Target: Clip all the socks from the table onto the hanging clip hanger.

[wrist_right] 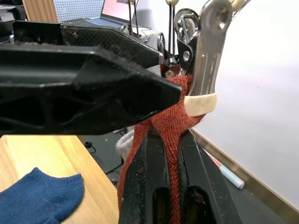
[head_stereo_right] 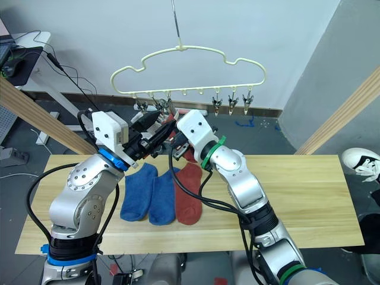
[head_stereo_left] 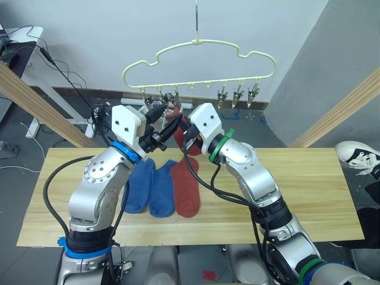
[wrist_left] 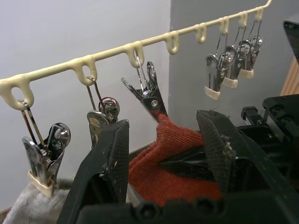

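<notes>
Socks are lying on the table (head_stereo_left: 309, 184) nearest: two blue socks (head_stereo_left: 151, 187) side by side with a red sock (head_stereo_left: 185, 189) touching on their right. Beyond them both grippers are meeting under the hanger's left clips. The right gripper (wrist_right: 164, 154) is pinching a second red sock (wrist_right: 170, 119) tightly between closed fingers. The left gripper (wrist_left: 163, 140) is holding its fingers partly apart, gripping nothing, just beside that sock. Farthest, the hanger (head_stereo_left: 199, 62) is hanging overhead, a grey sock (wrist_left: 28, 207) dangling from its leftmost clip (wrist_left: 42, 161).
</notes>
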Robot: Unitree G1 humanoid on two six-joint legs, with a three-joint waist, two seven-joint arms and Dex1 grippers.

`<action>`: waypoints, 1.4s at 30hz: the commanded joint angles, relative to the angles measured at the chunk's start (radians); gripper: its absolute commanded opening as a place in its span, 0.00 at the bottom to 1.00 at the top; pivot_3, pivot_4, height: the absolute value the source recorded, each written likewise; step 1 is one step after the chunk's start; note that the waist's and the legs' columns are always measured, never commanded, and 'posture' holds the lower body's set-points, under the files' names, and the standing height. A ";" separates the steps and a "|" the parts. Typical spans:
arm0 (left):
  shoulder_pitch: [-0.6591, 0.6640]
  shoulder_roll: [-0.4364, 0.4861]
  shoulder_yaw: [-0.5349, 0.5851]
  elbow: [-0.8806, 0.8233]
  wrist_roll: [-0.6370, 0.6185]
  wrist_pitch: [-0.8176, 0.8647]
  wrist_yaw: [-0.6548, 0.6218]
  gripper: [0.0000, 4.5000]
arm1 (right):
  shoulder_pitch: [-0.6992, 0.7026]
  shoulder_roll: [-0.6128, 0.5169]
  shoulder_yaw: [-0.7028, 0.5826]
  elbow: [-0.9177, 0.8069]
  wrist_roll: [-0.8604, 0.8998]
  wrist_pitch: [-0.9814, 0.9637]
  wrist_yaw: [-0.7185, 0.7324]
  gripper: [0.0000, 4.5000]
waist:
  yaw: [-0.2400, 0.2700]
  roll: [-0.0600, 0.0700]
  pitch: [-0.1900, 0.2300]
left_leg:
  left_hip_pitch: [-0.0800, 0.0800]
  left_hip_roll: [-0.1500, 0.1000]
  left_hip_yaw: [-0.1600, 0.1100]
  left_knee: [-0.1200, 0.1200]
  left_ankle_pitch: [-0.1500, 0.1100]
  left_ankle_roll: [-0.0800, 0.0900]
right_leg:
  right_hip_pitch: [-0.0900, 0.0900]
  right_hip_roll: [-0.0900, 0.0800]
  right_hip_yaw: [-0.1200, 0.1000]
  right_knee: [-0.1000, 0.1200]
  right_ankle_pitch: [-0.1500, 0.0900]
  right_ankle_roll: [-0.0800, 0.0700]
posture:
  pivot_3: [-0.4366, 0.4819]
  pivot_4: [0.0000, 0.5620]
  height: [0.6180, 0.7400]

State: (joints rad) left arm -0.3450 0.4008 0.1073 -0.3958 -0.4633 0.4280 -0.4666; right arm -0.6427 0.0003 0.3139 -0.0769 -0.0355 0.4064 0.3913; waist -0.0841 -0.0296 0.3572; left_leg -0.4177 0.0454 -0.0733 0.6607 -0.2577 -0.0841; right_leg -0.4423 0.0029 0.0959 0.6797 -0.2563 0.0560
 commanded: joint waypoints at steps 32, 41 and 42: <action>-0.034 0.235 0.005 -0.058 -0.120 0.029 -0.301 0.57 | 0.111 -0.292 -0.306 -0.415 0.180 0.318 0.037 0.48 | -0.001 0.000 0.000 | 0.000 0.000 0.001 0.000 0.000 0.000 | 0.000 0.001 0.001 0.000 0.000 0.000 | 0.36 0.53 1.00; -0.013 0.214 -0.013 -0.083 -0.099 0.018 -0.272 0.57 | 0.084 -0.257 -0.280 -0.403 0.212 0.338 0.016 0.41 | 0.000 0.000 0.000 | 0.000 0.000 0.001 0.000 0.000 0.000 | 0.000 0.000 0.000 0.000 0.000 0.000 | 0.38 0.52 1.00; -0.012 0.215 -0.013 -0.085 -0.097 0.017 -0.271 0.57 | 0.083 -0.255 -0.275 -0.404 0.213 0.335 0.015 0.41 | 0.000 0.000 -0.001 | 0.000 0.000 0.001 0.000 0.000 0.000 | 0.000 0.000 0.000 0.000 0.000 0.000 | 0.38 0.51 1.00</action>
State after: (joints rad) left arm -0.3623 0.6149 0.0883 -0.4345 -0.5657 0.4595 -0.7415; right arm -0.5451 -0.2572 0.0356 -0.4508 0.1606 0.7529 0.4117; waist -0.0839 -0.0298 0.3566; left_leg -0.4180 0.0452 -0.0727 0.6608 -0.2576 -0.0841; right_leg -0.4425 0.0026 0.0960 0.6798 -0.2563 0.0560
